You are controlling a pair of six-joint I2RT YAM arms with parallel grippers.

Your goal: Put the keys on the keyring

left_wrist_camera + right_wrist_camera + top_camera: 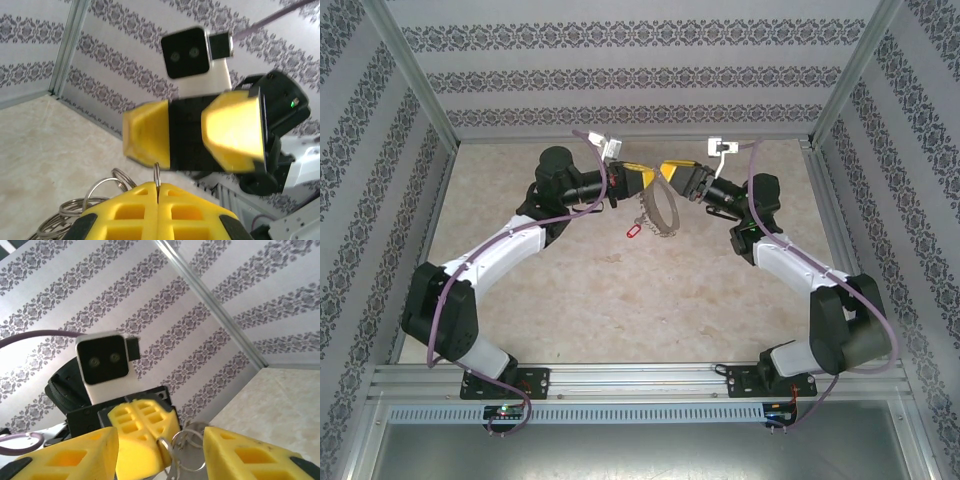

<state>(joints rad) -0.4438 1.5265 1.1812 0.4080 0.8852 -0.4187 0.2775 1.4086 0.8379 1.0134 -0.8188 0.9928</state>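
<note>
Two arms were nose to nose above the tabletop — left end effector pressed together, pinching the keyring; right end effector spread around it — red key dangling at the loop's lower-left edge.

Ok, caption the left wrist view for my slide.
Left claw shut on the keyring, the right claw open and facing it just beyond.
</note>
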